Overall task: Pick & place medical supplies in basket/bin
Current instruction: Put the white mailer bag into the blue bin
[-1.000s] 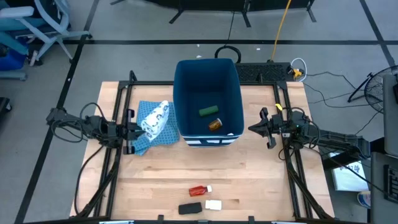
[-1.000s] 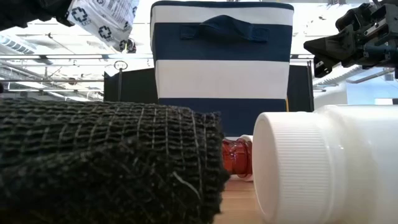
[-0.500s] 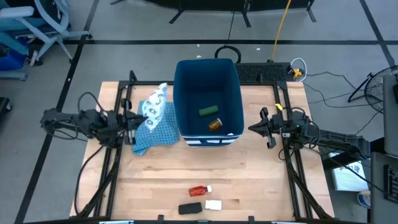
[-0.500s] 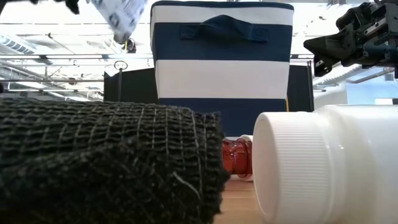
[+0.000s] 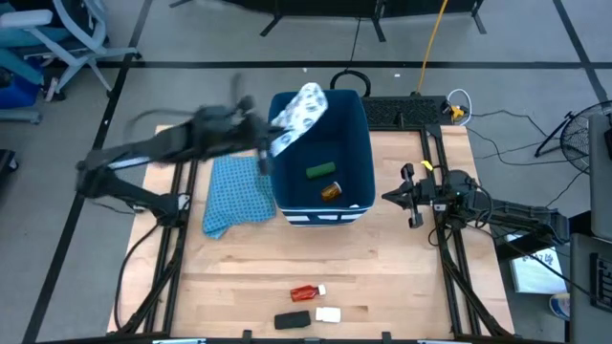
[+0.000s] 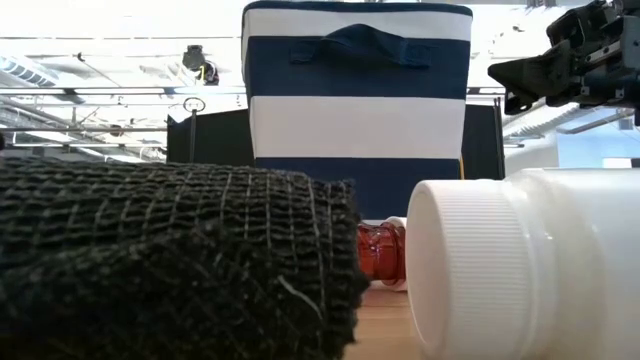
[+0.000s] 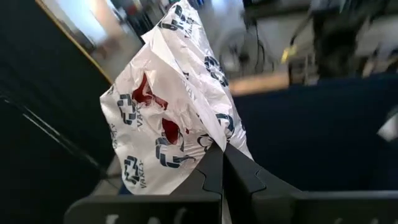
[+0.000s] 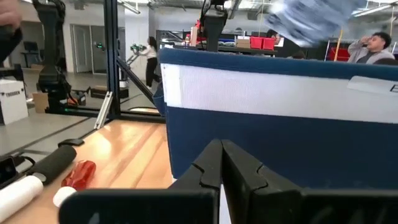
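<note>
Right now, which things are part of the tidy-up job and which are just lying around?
Job: white packet in left end effector; bin; green oblong, orange pill bottle inside; red piece, black oblong, white block.
Lying about: blue cloth, yellow cable.

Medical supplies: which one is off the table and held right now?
The white packet, pinched in the left gripper over the bin's rim.

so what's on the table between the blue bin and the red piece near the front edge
Nothing: in the high view, only bare wood lies between the blue bin and the red piece.
</note>
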